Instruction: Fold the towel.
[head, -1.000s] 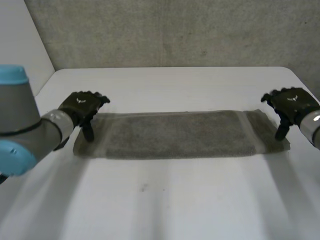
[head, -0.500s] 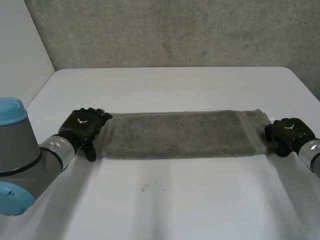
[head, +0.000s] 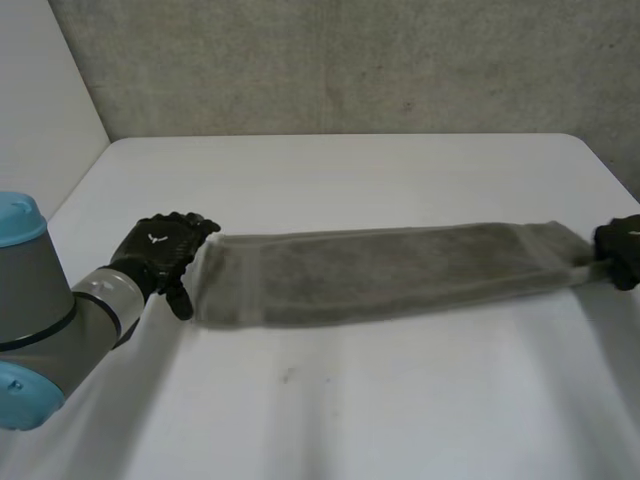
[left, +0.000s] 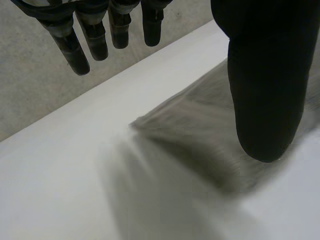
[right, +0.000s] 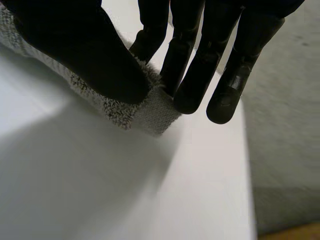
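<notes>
Grey towel (head: 390, 270) laid out long and narrow across the white table (head: 330, 400), one hand at each end.

Front of the table: bare white surface. Mid-table: the towel lies in a narrow band running side to side, and its right end narrows and bunches towards the right hand (head: 622, 250). In the right wrist view the thumb and fingers (right: 192, 65) are clamped on that end corner of the cloth. The left hand (head: 160, 250) sits at the towel's left end. In its wrist view the fingers are straight and spread apart from the thumb, which hangs over the cloth. I cannot tell whether the thumb touches it. Behind: far table edge, then a grey wall (head: 350, 60).
</notes>
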